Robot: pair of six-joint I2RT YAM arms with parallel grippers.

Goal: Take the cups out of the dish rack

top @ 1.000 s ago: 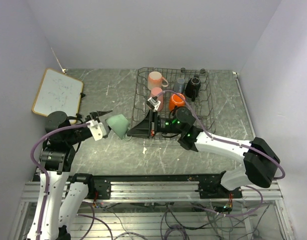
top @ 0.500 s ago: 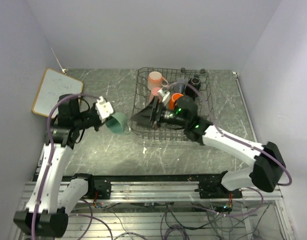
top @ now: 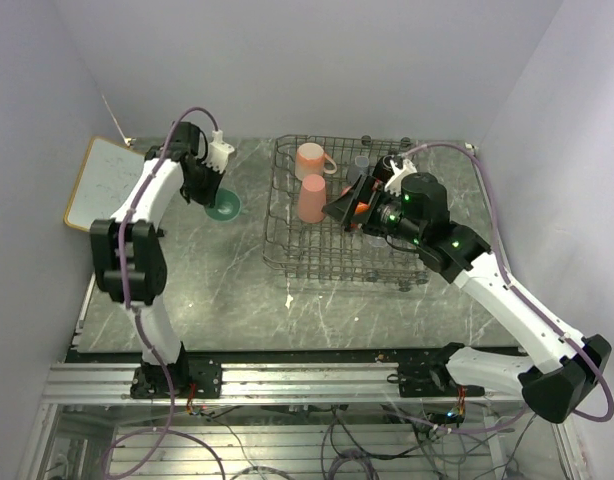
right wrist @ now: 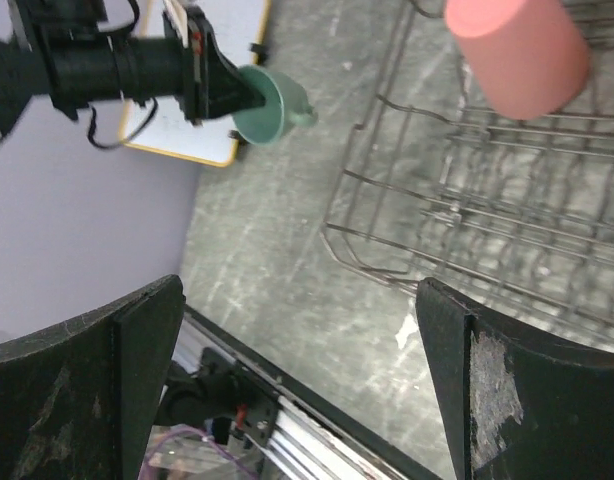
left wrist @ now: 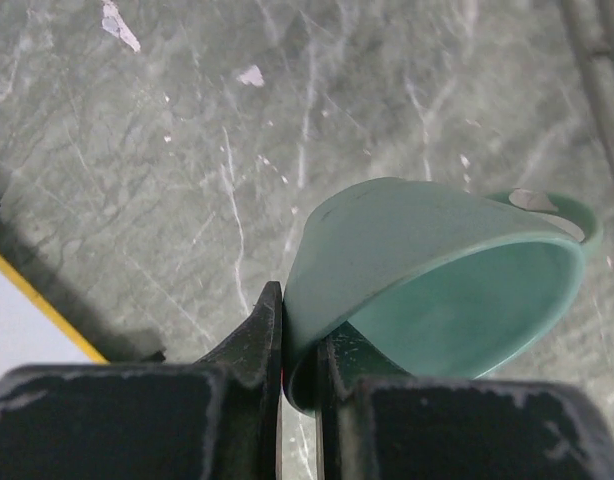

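Note:
My left gripper (top: 215, 195) is shut on the rim of the mint green mug (top: 226, 208), one finger inside and one outside (left wrist: 299, 370). The mug (left wrist: 427, 290) hangs tilted, low over the table, left of the dish rack (top: 287, 250). My right gripper (top: 352, 200) stands wide open and empty above the rack's right half (right wrist: 297, 370). In the rack are a pale pink mug (top: 312, 158), a tall pink tumbler (top: 310, 198) and a small grey-blue cup (top: 362, 161). An orange mug (top: 360, 208) shows partly behind the right gripper. The right wrist view also catches the mint mug (right wrist: 269, 105) and the tumbler (right wrist: 522, 50).
A wood-framed whiteboard (top: 102, 180) lies at the far left, close to the left arm (left wrist: 27, 320). The side walls close in on both sides. The metal rail (top: 307, 375) with the arm bases runs along the near edge.
The left arm swung from the near left to the far left with the mint mug and shut on it. The right gripper opened wide and drew back over the rack's right side.

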